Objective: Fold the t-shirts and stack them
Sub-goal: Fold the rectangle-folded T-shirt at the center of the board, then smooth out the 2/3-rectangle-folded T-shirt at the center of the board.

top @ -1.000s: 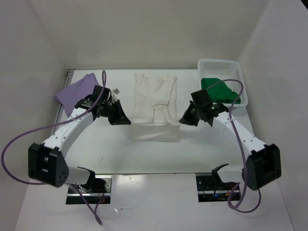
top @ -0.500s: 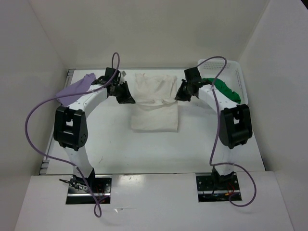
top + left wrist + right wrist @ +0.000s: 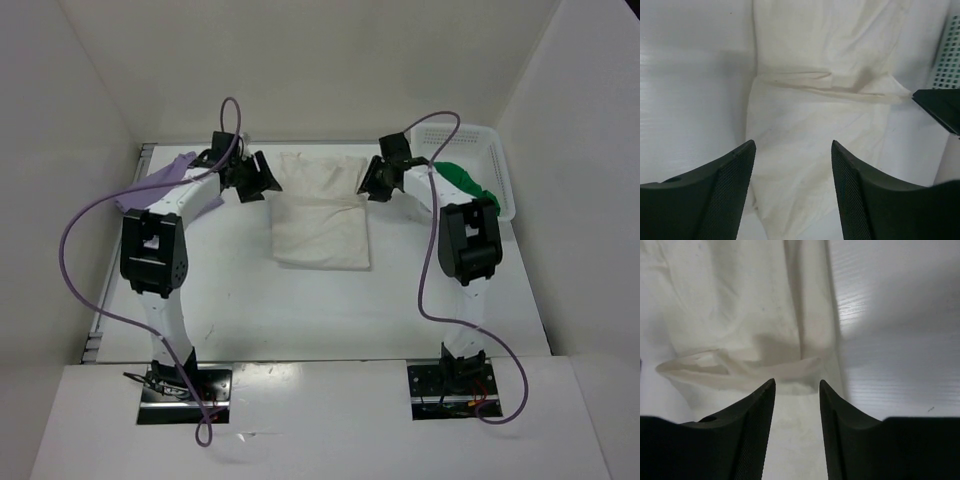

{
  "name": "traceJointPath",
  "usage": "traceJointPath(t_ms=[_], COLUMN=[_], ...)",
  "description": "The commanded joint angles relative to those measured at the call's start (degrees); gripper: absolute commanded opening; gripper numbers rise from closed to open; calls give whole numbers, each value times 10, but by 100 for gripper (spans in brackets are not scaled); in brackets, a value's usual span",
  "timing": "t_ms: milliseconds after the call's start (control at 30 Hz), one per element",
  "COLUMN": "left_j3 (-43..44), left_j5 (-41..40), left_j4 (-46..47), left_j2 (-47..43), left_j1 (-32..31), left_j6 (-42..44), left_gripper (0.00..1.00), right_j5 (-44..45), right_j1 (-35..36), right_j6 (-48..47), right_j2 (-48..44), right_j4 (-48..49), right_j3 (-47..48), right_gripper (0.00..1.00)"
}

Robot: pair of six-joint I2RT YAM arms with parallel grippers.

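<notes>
Setting: a white table [image 3: 240, 300] seen from above, with 2 robot arms bolted at its near edge and both reaching to the far side.
Centre: the white t-shirt [image 3: 320, 225] lies flat in the middle of the far half. It is folded, with a doubled layer nearer the arms and a single band of cloth showing beyond the fold.
Far left: the lavender t-shirt [image 3: 165, 185] lies bunched at the far left of the table, partly hidden behind the left arm [image 3: 150, 245].
Far right: the green t-shirt [image 3: 462, 180] sits in a white perforated basket [image 3: 495, 150] in the far right corner, partly hidden behind the right arm [image 3: 470, 245].
Left tool: the left gripper [image 3: 262, 183] hangs just beside the white t-shirt's far left corner. Its jaws stand wide apart and hold nothing.
Right tool: the right gripper [image 3: 370, 185] hangs just beside the far right corner. Its jaws are parted more narrowly and hold nothing.
Left wrist view: 2 dark fingers [image 3: 730, 185] frame the creased fold line, with bare cloth in the gap between them.
Right wrist view: the folded edge crosses just beyond the fingertips, and nothing is pinched.
</notes>
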Motion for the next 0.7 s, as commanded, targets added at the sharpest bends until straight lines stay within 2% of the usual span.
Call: traceJointPath(t_ms=[0, 100, 133, 167, 233, 267, 367, 467, 667], left_j3=[-14, -112, -176, -202, -242, -268, -284, -277, -285], left_j5=[30, 52, 60, 67, 89, 89, 94, 108, 79], left_j4=[35, 72, 73, 78, 90, 96, 137, 152, 167], left_j2=[-77, -167, -203, -217, -232, -232, -219, -184, -108], left_j1=[3, 3, -13, -22, -41, -67, -110, -134, -141], left_j6=[-11, -38, -38, -46, -63, -70, -93, -108, -65], left_gripper=[70, 66, 64, 63, 57, 56, 51, 50, 49], right_j5=[5, 5, -9, -25, -49, -61, -103, -134, -121], right_j1=[-4, -4, -4, -4, 8, 17, 56, 78, 85], right_j6=[-3, 13, 18, 18, 34, 34, 39, 53, 64], right_j2=[-82, -174, -197, -233, -253, -260, -258, -236, -188], right_j4=[23, 49, 63, 72, 84, 92, 113, 151, 186], right_j3=[-4, -102, -158, -184, -240, -252, -279, -301, -356], right_gripper=[47, 50, 48, 35, 22, 11, 3, 1, 1])
